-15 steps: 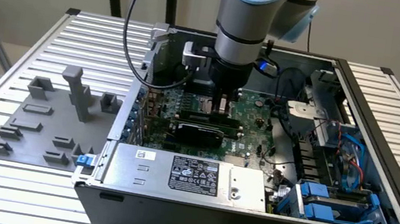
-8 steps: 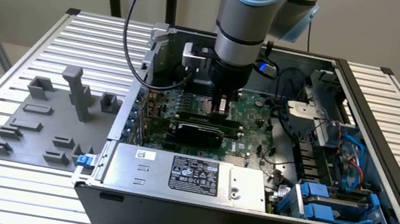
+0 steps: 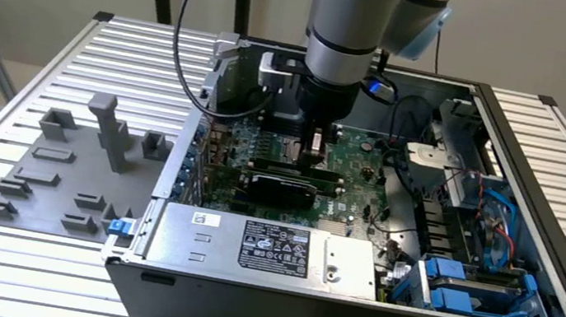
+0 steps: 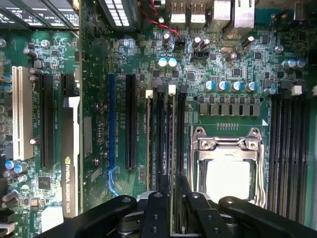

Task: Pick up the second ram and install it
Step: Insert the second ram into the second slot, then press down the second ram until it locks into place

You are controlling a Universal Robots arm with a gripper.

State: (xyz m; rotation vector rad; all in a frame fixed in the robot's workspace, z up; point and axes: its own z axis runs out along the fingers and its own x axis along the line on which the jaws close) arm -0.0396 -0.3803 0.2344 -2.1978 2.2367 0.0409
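The second ram [image 4: 173,148] shows edge-on, its green face hidden, standing in a memory slot at nine o'clock of the CPU socket [image 4: 229,168]. The arm points straight down into the computer case [image 3: 549,163], the fingers [image 4: 157,210] closed narrowly on the stick's top edge.

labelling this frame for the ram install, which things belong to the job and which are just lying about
Job: gripper, second ram held edge-on, memory slots under it.
Just there: graphics card, CPU socket, power supply, grey fixture tray.
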